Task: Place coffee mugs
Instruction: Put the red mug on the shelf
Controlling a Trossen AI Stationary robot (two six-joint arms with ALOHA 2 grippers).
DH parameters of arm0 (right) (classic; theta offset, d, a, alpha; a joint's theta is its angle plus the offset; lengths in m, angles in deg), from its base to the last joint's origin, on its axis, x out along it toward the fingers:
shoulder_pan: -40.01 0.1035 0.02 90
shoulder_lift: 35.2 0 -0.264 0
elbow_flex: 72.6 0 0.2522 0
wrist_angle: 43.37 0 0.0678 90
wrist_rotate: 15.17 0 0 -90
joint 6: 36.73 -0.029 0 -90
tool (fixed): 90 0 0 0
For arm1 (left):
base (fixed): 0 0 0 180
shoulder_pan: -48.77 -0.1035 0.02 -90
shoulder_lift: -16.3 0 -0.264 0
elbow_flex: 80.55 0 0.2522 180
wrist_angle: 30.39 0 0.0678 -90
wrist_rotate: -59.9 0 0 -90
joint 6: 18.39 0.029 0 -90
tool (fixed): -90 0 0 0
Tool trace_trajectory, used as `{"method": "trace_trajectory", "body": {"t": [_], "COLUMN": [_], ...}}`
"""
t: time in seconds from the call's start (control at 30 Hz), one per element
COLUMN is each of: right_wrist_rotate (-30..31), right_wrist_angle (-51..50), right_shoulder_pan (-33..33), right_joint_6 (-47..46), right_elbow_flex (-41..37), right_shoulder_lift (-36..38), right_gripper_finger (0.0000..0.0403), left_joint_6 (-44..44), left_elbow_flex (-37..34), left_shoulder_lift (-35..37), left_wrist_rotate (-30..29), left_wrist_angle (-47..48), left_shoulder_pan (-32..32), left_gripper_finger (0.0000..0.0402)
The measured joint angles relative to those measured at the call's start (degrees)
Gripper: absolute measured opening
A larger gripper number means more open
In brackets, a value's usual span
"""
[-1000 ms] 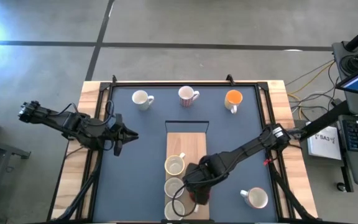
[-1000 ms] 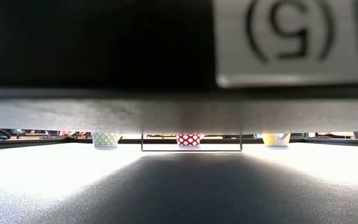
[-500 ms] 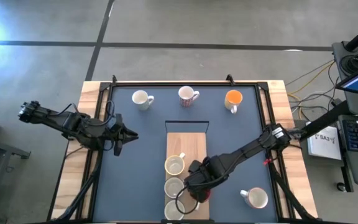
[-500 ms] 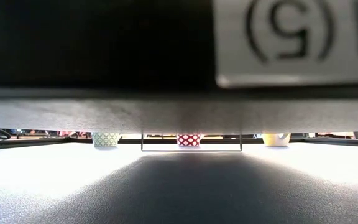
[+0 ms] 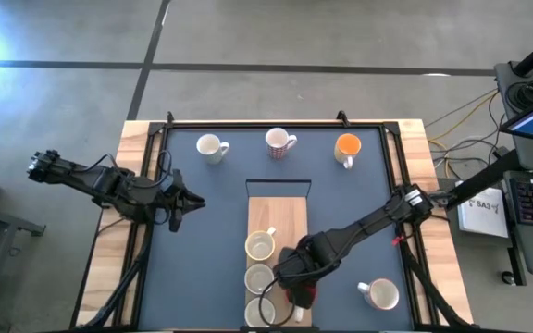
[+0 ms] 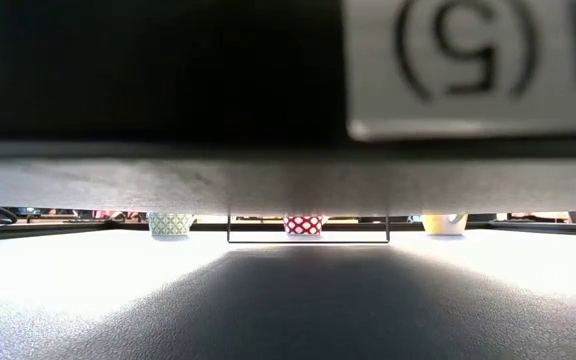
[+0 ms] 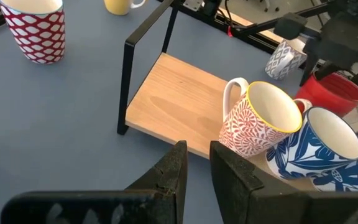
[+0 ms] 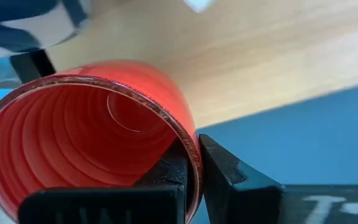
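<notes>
The red mug (image 5: 303, 295) is at the right near edge of the wooden board (image 5: 285, 217), in my right gripper (image 5: 296, 280), which is shut on it. Three mugs stand in a row on the board: a red-patterned one (image 7: 257, 121), a blue-leaf one (image 7: 325, 146) and a third (image 5: 258, 311). Three more stand along the far edge (image 5: 211, 147), (image 5: 280, 141), (image 5: 347, 146), and one stands at near right (image 5: 378, 294). My left gripper (image 7: 197, 163) waits over the table's left side, open by a narrow gap, touching nothing. My right gripper holds the red mug by its wall at the rim (image 8: 190, 163), one finger (image 8: 166, 177) inside the mug and the other (image 8: 225, 174) outside. The fingers come from above. The right wrist view shows the mug (image 7: 331, 93) upright below the gripper; whether its base rests on anything does not show.
A black metal frame (image 7: 129, 81) stands at the board's far end. The table's rim (image 5: 146, 139) is wooden with dark rails. A dark body fills most of the low view, leaving only the far row of mugs (image 6: 305, 224) in sight. Bare blue table lies left of the board.
My right gripper, now shut on the red mug, has shifted slightly toward the table's near edge beside the board's right side. The left arm and the other mugs have kept still.
</notes>
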Motion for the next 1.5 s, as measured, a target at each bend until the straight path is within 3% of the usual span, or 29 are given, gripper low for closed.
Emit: {"method": "trace_trajectory", "body": {"t": [1.33, 1.5], "right_wrist_rotate": [0.61, 0.64], "right_wrist_angle": [6.16, 6.72], "right_shoulder_pan": [3.53, 3.61], "right_joint_6": [8.63, 9.71], "right_elbow_flex": [-0.20, -0.32], "right_shoulder_lift": [-0.64, -0.64], "right_gripper_finger": [0.0013, 0.0037], "left_joint_6": [-0.07, -0.07], "left_elbow_flex": [0.00, 0.00], "left_shoulder_lift": [0.22, 0.22], "left_wrist_rotate": [0.00, 0.00], "left_wrist_angle": [0.04, 0.04], "left_shoulder_pan": [0.01, -0.01], "left_gripper_finger": [0.0052, 0.0052]}}
